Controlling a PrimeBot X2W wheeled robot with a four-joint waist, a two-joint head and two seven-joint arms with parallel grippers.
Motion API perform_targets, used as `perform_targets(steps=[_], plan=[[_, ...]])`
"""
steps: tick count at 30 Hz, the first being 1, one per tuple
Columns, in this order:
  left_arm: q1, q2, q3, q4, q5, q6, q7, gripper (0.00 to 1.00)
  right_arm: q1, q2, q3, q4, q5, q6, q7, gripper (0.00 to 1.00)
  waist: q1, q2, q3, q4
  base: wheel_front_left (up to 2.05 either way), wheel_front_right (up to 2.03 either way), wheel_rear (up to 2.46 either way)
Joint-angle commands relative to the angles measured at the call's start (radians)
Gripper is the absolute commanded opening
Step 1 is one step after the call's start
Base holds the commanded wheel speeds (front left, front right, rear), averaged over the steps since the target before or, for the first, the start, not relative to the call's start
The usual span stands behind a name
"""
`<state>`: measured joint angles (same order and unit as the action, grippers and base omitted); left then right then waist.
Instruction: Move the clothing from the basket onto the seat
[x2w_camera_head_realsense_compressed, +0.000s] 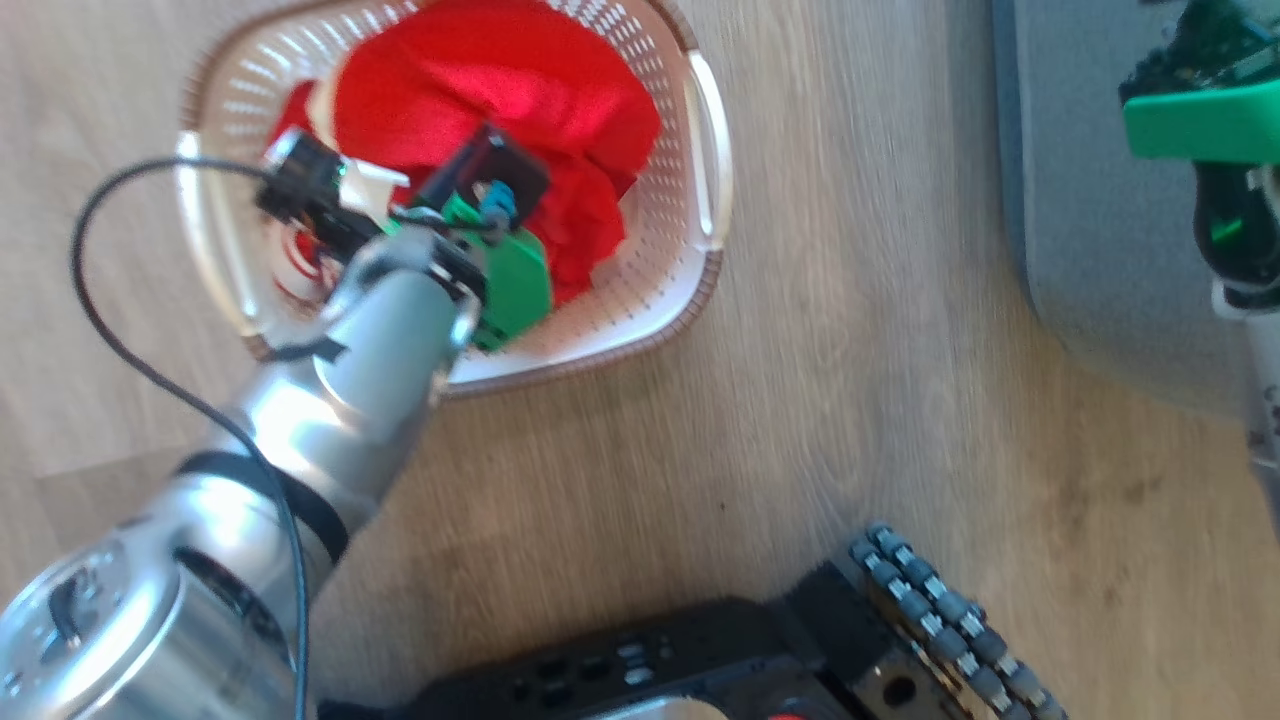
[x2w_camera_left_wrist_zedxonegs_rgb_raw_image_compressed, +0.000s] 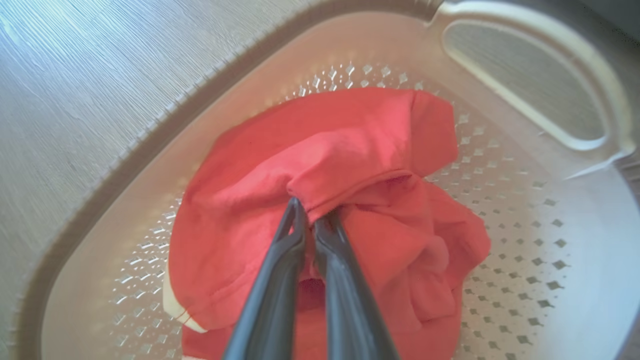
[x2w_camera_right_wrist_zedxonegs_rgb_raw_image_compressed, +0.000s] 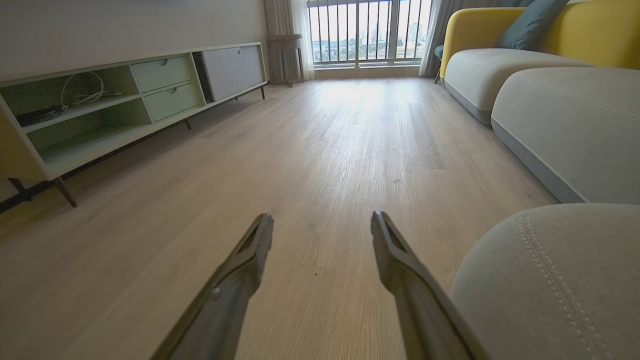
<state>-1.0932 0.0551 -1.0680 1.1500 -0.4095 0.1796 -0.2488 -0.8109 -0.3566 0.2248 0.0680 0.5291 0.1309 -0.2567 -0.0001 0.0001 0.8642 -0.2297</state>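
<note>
Head view slightly blurred, with the far rim of the cream-white perforated plastic basket (x2w_camera_head_realsense_compressed: 708, 160) cut off at the top edge. In the left wrist view, left gripper (x2w_camera_left_wrist_zedxonegs_rgb_raw_image_compressed: 310, 212) clamped on a raised hem fold of the bright red soft fabric clothing (x2w_camera_left_wrist_zedxonegs_rgb_raw_image_compressed: 350, 150), the dark fingers nearly meeting. Those fingertips hidden in the head view behind a green-and-black wrist housing (x2w_camera_head_realsense_compressed: 510, 270) and silver forearm (x2w_camera_head_realsense_compressed: 380, 340), along with part of a white-and-red striped trim (x2w_camera_head_realsense_compressed: 300, 265).

Clothing heaped inside the basket, on its floor, a white cuff (x2w_camera_left_wrist_zedxonegs_rgb_raw_image_compressed: 182, 312) at the heap's edge. Crumpled, so long axis hard to tell; pinched hem running across the wrist view, rising slightly rightward. Basket's long axis, handle to handle, across the head view.

Basket on pale wood-look floor (x2w_camera_head_realsense_compressed: 850, 400), well apart from the large grey fabric-upholstered seat (x2w_camera_head_realsense_compressed: 1090, 200) at the view's right.

In the right wrist view, right gripper (x2w_camera_right_wrist_zedxonegs_rgb_raw_image_compressed: 322, 222) spread wide, gripping nothing, fingers pointing along the floor beside the seat's stitched corner.
</note>
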Motion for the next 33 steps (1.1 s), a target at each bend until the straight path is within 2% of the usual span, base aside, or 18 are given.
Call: perform_targets(steps=[1,6,11,15,21,28,33], plan=[[0.034,-0.004,0.021,-0.063,-0.015,0.011,-0.012,0.0,0.052,-0.02,0.004,-0.019,0.0,0.0,-0.005,1.0,0.0001,-0.0001,-0.08,0.046,0.0,0.0,0.0],[0.105,-0.005,0.068,-0.205,-0.028,0.036,-0.013,0.0,0.089,-0.032,0.018,0.011,-0.007,0.0,-0.005,1.0,0.0001,-0.0001,-0.179,0.087,0.0,0.0,0.0],[0.157,-0.005,0.088,-0.249,-0.006,0.03,-0.013,0.0,0.119,-0.038,0.039,0.037,-0.016,0.0,-0.005,1.0,0.0001,-0.0001,-0.258,0.107,0.0,0.0,0.0],[0.197,-0.005,0.142,-0.3,0.006,0.028,-0.013,0.0,0.145,-0.038,0.052,0.062,-0.022,0.0,-0.005,1.0,0.0001,-0.0001,-0.329,0.126,0.0,0.0,0.0],[0.267,0.0,0.215,-0.421,0.079,0.027,-0.013,0.0,0.194,-0.037,0.072,0.11,-0.042,0.0,-0.005,1.0,0.0001,-0.0001,-0.436,0.157,0.0,0.0,0.0],[0.372,0.006,0.348,-0.563,0.129,-0.001,-0.013,0.0,0.26,-0.027,0.067,0.164,-0.055,0.0,-0.005,1.0,0.0001,-0.0001,-0.543,0.193,0.0,0.0,0.0],[0.457,0.005,0.438,-0.639,0.167,-0.04,-0.013,0.0,0.335,0.001,0.046,0.201,-0.064,0.0,-0.005,1.0,0.0001,-0.0001,-0.641,0.216,0.0,0.0,0.0]])
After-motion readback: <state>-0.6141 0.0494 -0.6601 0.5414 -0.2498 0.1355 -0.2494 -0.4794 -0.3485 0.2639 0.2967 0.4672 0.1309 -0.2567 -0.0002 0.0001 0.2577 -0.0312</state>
